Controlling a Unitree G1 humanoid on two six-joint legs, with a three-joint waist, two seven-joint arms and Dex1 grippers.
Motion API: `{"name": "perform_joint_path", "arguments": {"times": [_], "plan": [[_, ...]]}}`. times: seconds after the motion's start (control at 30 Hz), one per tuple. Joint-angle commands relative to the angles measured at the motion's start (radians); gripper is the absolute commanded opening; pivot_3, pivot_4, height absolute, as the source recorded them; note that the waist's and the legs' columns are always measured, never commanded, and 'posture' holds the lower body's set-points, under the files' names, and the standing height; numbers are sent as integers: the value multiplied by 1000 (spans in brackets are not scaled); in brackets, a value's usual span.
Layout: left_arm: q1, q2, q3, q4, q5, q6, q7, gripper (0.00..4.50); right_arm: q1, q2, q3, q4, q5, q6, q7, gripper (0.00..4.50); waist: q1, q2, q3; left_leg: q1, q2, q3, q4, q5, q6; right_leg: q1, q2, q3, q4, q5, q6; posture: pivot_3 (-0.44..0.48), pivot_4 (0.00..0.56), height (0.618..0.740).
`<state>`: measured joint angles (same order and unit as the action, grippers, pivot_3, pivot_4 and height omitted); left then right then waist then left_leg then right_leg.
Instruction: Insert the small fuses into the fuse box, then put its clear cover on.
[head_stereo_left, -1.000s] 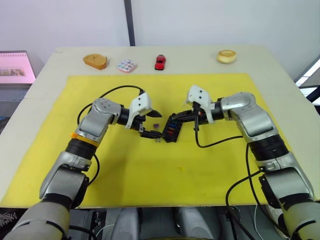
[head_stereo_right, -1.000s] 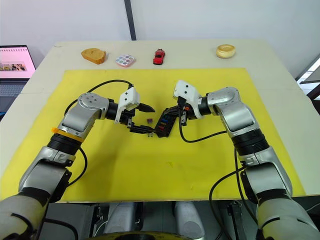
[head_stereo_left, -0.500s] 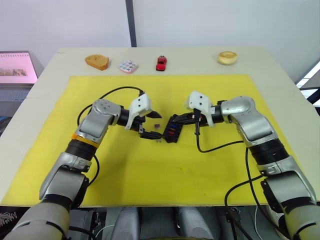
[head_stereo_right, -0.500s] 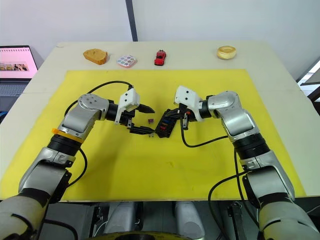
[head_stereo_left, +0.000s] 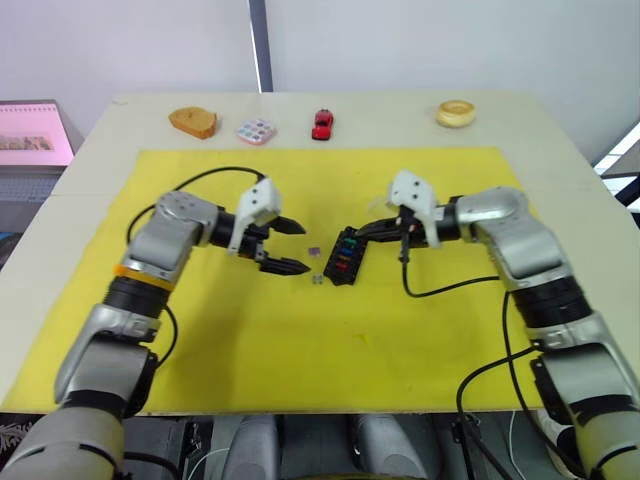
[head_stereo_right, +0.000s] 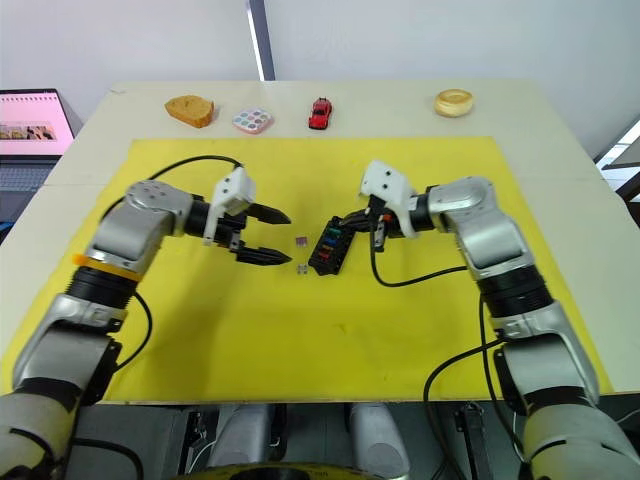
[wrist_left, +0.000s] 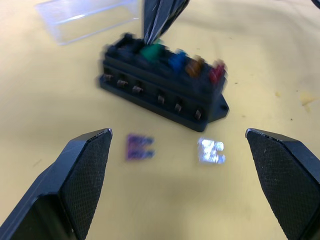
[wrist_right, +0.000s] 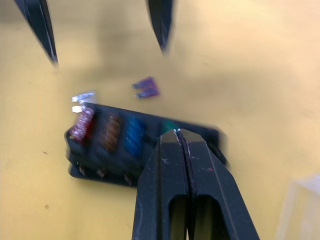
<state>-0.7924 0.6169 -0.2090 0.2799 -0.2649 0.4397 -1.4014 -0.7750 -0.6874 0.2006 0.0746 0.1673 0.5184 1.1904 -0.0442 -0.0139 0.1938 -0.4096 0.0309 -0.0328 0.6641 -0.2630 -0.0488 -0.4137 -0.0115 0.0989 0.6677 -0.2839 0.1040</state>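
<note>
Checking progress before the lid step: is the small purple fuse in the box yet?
Out. The small purple blade fuse lies on the yellow mat, beside the black fuse box.

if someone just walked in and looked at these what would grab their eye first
Probably the small black rectangular fuse box in the middle of the bright yellow mat, with green, blue, brown and red fuses standing in a row of its slots. The right gripper, fingers shut, presses down at the green end, while the open left gripper faces the box. Between them a tiny purple fuse and a grey one lie loose on the mat.
</note>
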Motion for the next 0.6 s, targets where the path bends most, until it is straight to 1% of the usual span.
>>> {"name": "perform_joint_path", "arguments": {"times": [0.03, 0.07, 0.2, 0.23, 0.27, 0.33, 0.37, 0.4, 0.5, 0.6], "plan": [[30, 97, 80, -78, -60, 67, -37, 4500, 26, -116, -93, -133, 45, 38, 35, 26, 0, 0, 0, 0, 0, 0, -1, 0, 0, 0, 0, 0, -1, 0, 0, 0, 150, 740], [49, 139, 98, -96, -63, 82, -42, 4500, 54, -171, -119, -168, 57, 47, 57, 26, 0, 0, 0, 0, 0, 0, -2, 0, 0, -1, 0, 0, -1, 0, 0, 0, 150, 740], [114, 263, 147, -145, -76, 122, -50, 4500, 160, -336, -212, -249, 94, 53, 116, 26, 1, 0, 0, 0, 0, 0, -2, 0, 0, 0, 0, 0, -1, 0, 0, 0, 150, 740], [128, 290, 157, -152, -79, 126, -54, 4500, 186, -372, -236, -260, 100, 49, 125, 535, 0, 0, 0, 0, 0, 1, -1, 0, 0, 0, 0, 0, -1, 0, 0, 0, 150, 740], [137, 306, 163, -158, -82, 128, -57, 4500, 202, -394, -250, -266, 106, 46, 128, 867, 0, 0, 0, 1, 0, 1, -1, 0, 0, 1, 0, 0, -1, 0, 0, 0, 150, 740], [175, 360, 181, -182, -72, 117, -56, 4500, 266, -458, -308, -285, 121, 49, 147, 1790, 0, 0, 0, 1, 0, 2, -1, 0, 0, 1, 0, 0, -1, 0, 0, 0, 150, 740], [199, 390, 200, -190, -76, 121, -60, 4500, 309, -491, -348, -290, 126, 50, 156, 2284, 0, 0, 0, 1, 1, 2, -1, 0, 0, 1, 0, 0, -1, 0, 0, 0, 150, 740], [220, 415, 216, -192, -81, 124, -63, 4500, 352, -519, -383, -290, 123, 45, 160, 2882, 0, 0, 0, 1, 1, 2, -1, 0, 0, 1, 0, 0, -1, 0, 0, 0, 150, 740], [258, 451, 237, -189, -90, 115, -67, 4500, 426, -553, -440, -294, 128, 41, 147, 4433, -1, 0, 0, 1, 1, 3, -1, 0, 0, 0, 0, 0, -1, -1, 0, 0, 150, 740], [273, 455, 235, -191, -98, 115, -69, 4500, 450, -559, -459, -307, 143, 46, 130, 4483, 0, 0, 0, 2, 1, 3, -1, 0, 0, 0, 0, 1, -1, -1, 0, 0, 150, 740]]}}
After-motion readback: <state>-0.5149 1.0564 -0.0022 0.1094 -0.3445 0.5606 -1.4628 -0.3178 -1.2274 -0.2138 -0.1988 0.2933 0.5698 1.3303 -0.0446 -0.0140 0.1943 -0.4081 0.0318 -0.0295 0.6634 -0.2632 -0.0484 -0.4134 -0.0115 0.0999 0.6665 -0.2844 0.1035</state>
